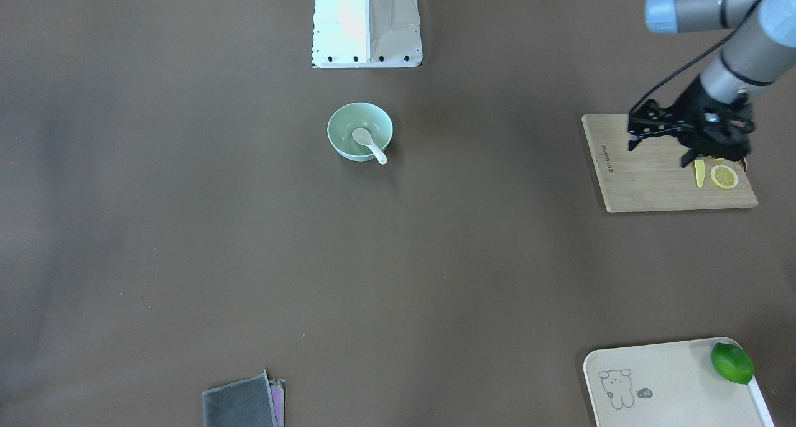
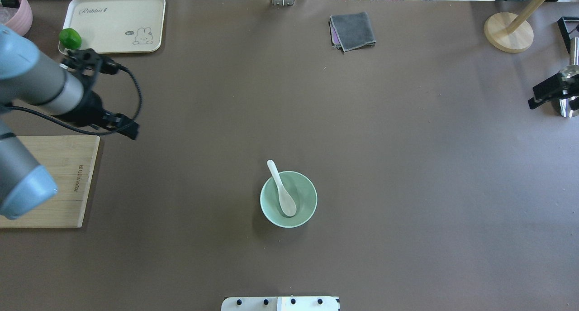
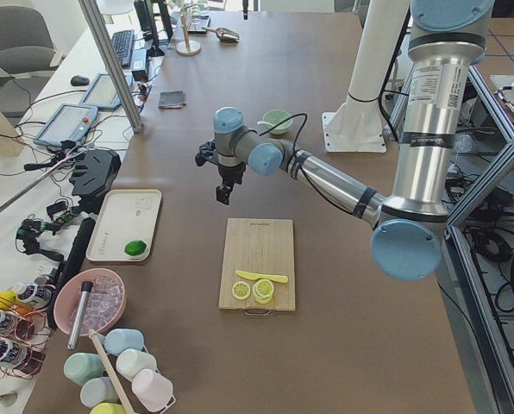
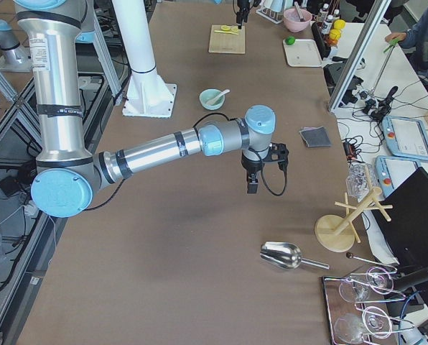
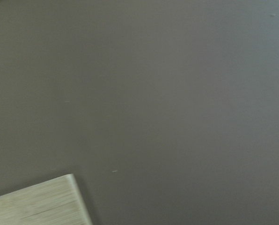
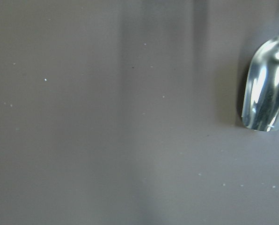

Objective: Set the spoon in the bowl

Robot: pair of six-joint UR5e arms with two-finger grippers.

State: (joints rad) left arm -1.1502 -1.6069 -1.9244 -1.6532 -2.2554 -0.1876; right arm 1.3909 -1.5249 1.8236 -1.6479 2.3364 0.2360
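The spoon [image 2: 282,188] is glossy white, with a deep oval scoop and a short thick handle. Its scoop lies inside the bowl [image 2: 303,211] and its handle leans on the rim, sticking out past it toward 11 o'clock in the overhead view. The bowl is plain, pale mint green and deep-sided, and it stands at mid-bench near the robot's base.

There is one spoon and one bowl. Taking the bowl as the clock's centre in the overhead view, one board [image 2: 54,175] lies at 9 o'clock. It carries one yellow knife [image 3: 261,276] and two or three lemon slices [image 3: 241,291], which overlap too closely to count. One tray [image 2: 113,12] with one lime [image 2: 70,38] sits at 10 o'clock. One grey cloth [image 2: 353,28] is at 1 o'clock, one wooden stand [image 2: 507,32] at 2 o'clock, and one steel scoop [image 6: 266,89] is far out toward 3 o'clock.

The left fingers [image 2: 130,130] hang above the bench at the board's far edge, well apart from the bowl. In the front view they hide part of the knife. The right fingers [image 4: 252,187] hang near the scoop. For both pairs, it cannot be told whether they are released or clenched.
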